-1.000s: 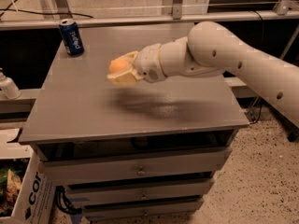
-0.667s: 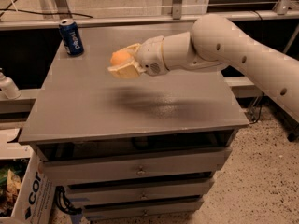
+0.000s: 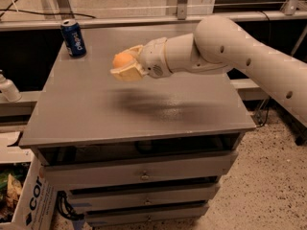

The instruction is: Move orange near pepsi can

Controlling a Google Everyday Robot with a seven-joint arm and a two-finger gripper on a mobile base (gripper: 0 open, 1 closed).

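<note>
**Mia:** Where is the orange (image 3: 123, 59)?

**Ben:** In the camera view it is up in the air, over the gray table (image 3: 144, 114). The gripper (image 3: 121, 63) has it. The two fingers (image 3: 127, 74) are closed on the orange, one on the far side and one on the near side of it.

**Mia:** Why is it held so high?

**Ben:** I think that is so it does not bump or roll on the table on the way. You can see its dark shadow (image 3: 144, 104) on the top below it.

**Mia:** And where is the pepsi can (image 3: 73, 38)?

**Ben:** It stands up straight in the far left corner of the table. The orange is to the right of it and a bit closer to us. They are near each other, but they do not touch.

**Mia:** What do the things look like?

**Ben:** The orange is small and round, and its skin does not shine. The can is dark blue with white letters and a silver top. The fingers look pale yellow and flat. The arm (image 3: 225, 47) is fat, white and smooth, with little holes. The table top is flat and dull gray, with drawers (image 3: 144, 175) under it.

**Mia:** So what is left?

**Ben:** My guess is the orange has to go a bit more to the left and then down by the can.
</note>
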